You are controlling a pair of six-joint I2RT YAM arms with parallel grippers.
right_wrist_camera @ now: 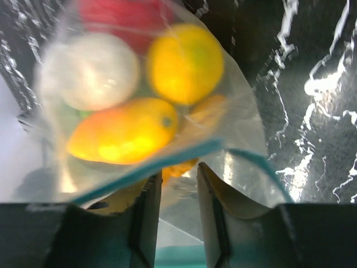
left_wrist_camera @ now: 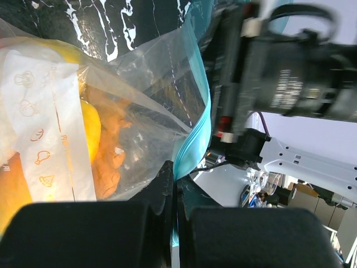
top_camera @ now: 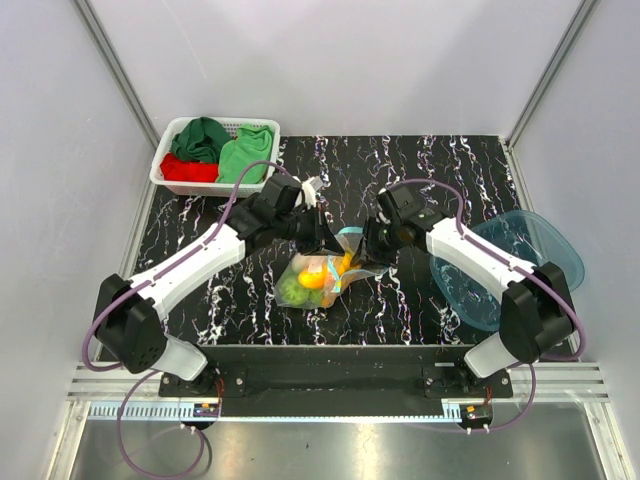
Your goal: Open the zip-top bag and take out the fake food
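Note:
The zip-top bag [top_camera: 322,272] lies at the table's middle, with its light blue zip strip [top_camera: 350,238] lifted at the far end. The fake food [top_camera: 312,279] is inside it. The right wrist view shows a yellow piece [right_wrist_camera: 186,62], a pale white one [right_wrist_camera: 92,70], an orange one [right_wrist_camera: 122,131] and a red one [right_wrist_camera: 120,14]. My left gripper [left_wrist_camera: 175,173] is shut on one lip of the zip strip [left_wrist_camera: 198,134]. My right gripper [right_wrist_camera: 178,170] is at the bag's mouth, its jaws apart with clear film between them. The strip [right_wrist_camera: 167,164] crosses its left finger.
A white basket [top_camera: 165,160] with red and green folded cloths stands at the back left. A translucent teal tub [top_camera: 545,240] stands at the right, under my right arm. Grey walls close in the table on three sides.

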